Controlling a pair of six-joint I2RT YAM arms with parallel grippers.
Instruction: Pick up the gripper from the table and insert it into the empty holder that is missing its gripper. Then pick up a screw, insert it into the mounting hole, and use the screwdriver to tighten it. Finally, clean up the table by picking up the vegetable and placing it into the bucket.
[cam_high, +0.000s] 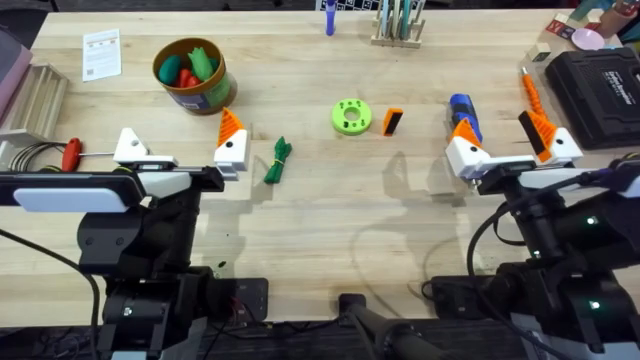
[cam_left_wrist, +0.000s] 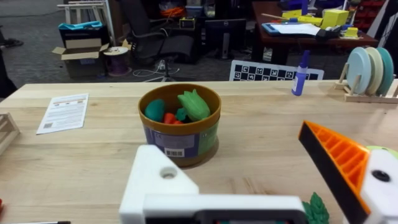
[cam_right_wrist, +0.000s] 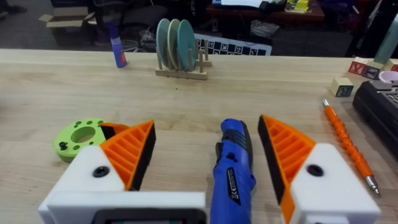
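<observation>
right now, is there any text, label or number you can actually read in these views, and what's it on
No text reads clearly enough to quote.
paper sheet: print too small.
bucket label: a barcode, text too small.
blue screwdriver label: blurred.
black case: lettering too small.
wooden blocks: red letters, unclear.

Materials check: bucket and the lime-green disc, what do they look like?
Bucket: seemingly smooth plastic with a slight sheen, yellow-brown rim, printed paper-like label with barcode on the side. Lime-green disc: matte plastic, possibly 3D-printed; several holes through its flat face, no visible shine.
</observation>
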